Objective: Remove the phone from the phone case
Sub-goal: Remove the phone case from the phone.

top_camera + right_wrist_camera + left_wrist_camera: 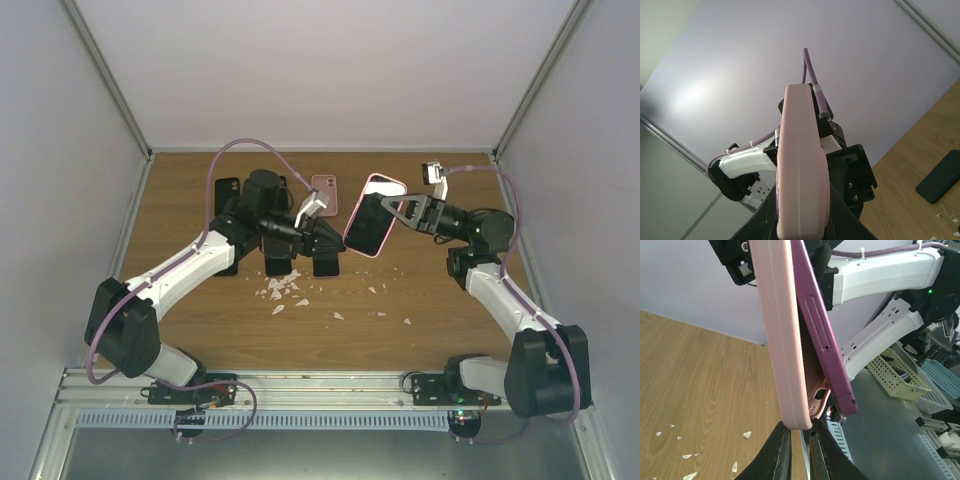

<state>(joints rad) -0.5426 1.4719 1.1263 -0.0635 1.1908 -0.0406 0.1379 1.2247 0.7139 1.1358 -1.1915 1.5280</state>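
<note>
The pink phone case hangs in the air at the centre of the top view, above the wooden surface, with an arm on either side of it. The purple phone is partly out. In the left wrist view its lower end stands clear of the pink shell, while its upper end is tucked inside. Your left jaws are pressed together on the case's bottom lip at the bottom of that view. Your right jaws pinch the case across its rim, one on each side, at the bottom of the right wrist view. Expect the case to be soft and springy. The phone is likely stiff, smooth and slippery, with a glass face that would not take a fall well. Keep your hold on the case's rim, and take the phone by its long side edges near the freed end, not by its flat faces.
</note>
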